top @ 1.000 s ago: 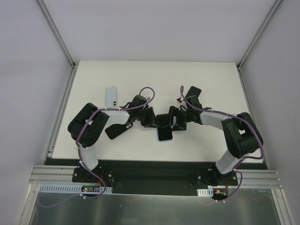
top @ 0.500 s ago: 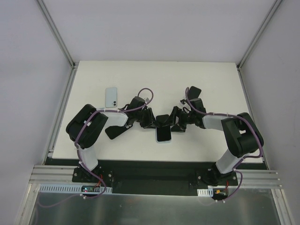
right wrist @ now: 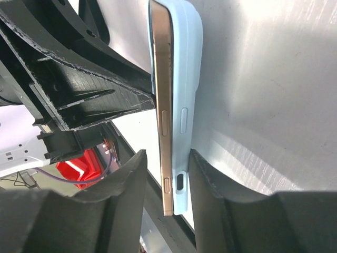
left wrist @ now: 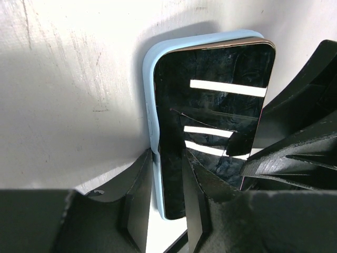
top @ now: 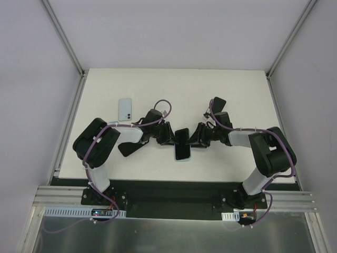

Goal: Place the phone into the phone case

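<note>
Left gripper point(left wrist: 167, 161): jaws narrow, placed across one long edge of the phone case point(left wrist: 149, 74). One finger point(left wrist: 138, 184) bears on the case's outer wall and the other lies flat on the dark screen of the phone point(left wrist: 210, 121). We do not read this as a firm hold on case and phone together.

Right gripper point(right wrist: 167, 155): jaws partly closed, astride the opposite long edge. One finger point(right wrist: 208, 184) meets the blue back of the case. On the other side we see a sliver of gap to the phone's gold frame. We cannot tell whether it grips.

The phone sits in the case near the middle of the table point(top: 237, 89), between the two grippers. Along the right-hand edge its gold frame stands proud of the case wall. A pale handset-shaped item point(top: 125, 108) lies flat at the far left, well apart.
</note>
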{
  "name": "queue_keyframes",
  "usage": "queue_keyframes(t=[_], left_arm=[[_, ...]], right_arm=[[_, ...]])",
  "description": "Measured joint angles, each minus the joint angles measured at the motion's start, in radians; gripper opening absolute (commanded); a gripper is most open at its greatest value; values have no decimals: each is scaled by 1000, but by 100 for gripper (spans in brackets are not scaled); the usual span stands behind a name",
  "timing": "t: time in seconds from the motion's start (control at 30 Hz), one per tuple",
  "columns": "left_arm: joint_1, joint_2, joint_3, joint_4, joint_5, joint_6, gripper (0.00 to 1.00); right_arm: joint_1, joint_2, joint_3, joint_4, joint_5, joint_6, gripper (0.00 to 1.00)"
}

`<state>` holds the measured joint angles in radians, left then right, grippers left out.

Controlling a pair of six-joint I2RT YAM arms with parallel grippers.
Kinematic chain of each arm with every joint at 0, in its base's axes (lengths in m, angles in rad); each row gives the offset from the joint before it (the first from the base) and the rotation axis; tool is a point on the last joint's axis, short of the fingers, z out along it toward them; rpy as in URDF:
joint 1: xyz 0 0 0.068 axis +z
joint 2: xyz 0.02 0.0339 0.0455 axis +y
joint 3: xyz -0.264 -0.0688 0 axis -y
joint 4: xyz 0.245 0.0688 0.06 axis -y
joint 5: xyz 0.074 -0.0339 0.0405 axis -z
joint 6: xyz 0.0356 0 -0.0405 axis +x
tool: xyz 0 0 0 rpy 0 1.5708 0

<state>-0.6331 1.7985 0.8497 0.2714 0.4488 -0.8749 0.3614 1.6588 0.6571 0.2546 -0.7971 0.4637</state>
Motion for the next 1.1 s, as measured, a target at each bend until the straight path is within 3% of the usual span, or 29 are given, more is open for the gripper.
queue_keyframes(t=[0.33, 0.43, 0.5, 0.6, 0.63, 0.73, 0.9, 0.97, 1.03, 1.1], left_arm=[[0, -8, -3, -5, -1, 0, 26], [0, -9, -3, -6, -1, 0, 26], [0, -9, -3, -6, -1, 0, 26], [0, -9, -3, -6, -1, 0, 26], [0, -10, -3, -7, -1, 0, 27], [0, -14, -3, -10, -2, 2, 27], [0, -15, -4, -14, -6, 3, 27], [0, -15, -4, -14, -6, 3, 26], [0, -15, -4, -14, -6, 4, 26], [0, -15, -5, -14, -6, 4, 27]], right_arm=[[-3, 0, -1, 13, -19, 0, 34], [-3, 0, -1, 14, -24, 2, 42], [-3, 1, -1, 22, -32, 5, 42], [-3, 1, -1, 29, -40, 5, 30], [-3, 1, -1, 30, -40, 3, 21], [-4, 3, -1, 27, -40, 5, 10], [-4, 5, 1, 17, -37, 0, 4], [-4, 5, 7, -2, -32, -9, 7], [-3, 5, 18, -27, -27, -22, 21], [-1, 5, 28, -50, -23, -33, 28]])
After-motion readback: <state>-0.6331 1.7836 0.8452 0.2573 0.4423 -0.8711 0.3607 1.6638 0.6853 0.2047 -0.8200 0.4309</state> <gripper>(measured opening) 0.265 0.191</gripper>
